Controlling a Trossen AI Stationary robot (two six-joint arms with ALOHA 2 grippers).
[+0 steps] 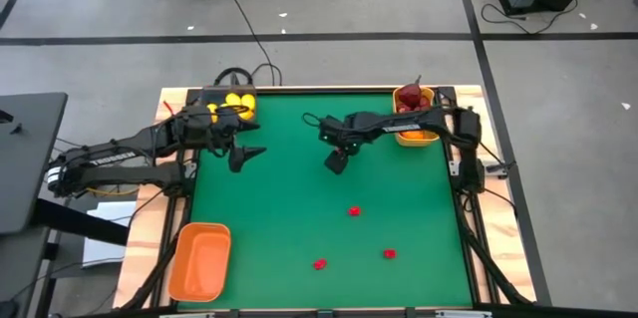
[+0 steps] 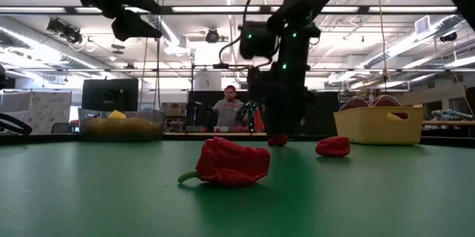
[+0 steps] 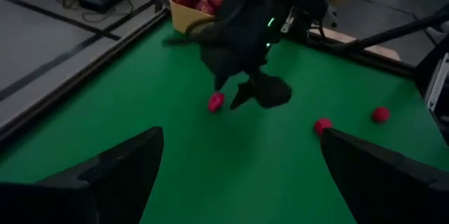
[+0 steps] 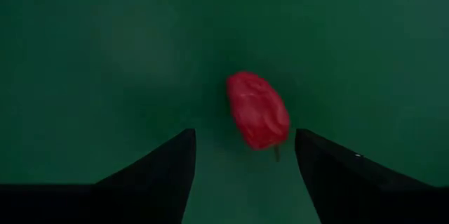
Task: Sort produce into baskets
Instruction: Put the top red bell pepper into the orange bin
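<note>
Right gripper (image 1: 336,163) above red pepper (image 4: 257,109), fingers spread.
Left gripper (image 1: 242,156), also spread, hangs at nine o'clock of it.

Overhead, table-level, 2 wrist cams; shared green mat (image 1: 299,188).

Red peppers (image 1: 354,211) on green table (image 1: 299,218); yellow basket (image 1: 417,137), orange basket (image 1: 200,261).

**Clearance check: bench centre**

Green bench (image 1: 289,228) is open through the middle and front. Only low obstacles there: three red peppers (image 1: 354,211), (image 1: 319,264), (image 1: 389,254), well apart. Right gripper (image 1: 336,162) hangs over the back centre with fingers spread; left gripper (image 1: 242,156) is near the grey tray (image 1: 227,94). Yellow tray (image 1: 416,137) and orange tray (image 1: 199,261) occupy corners.
</note>
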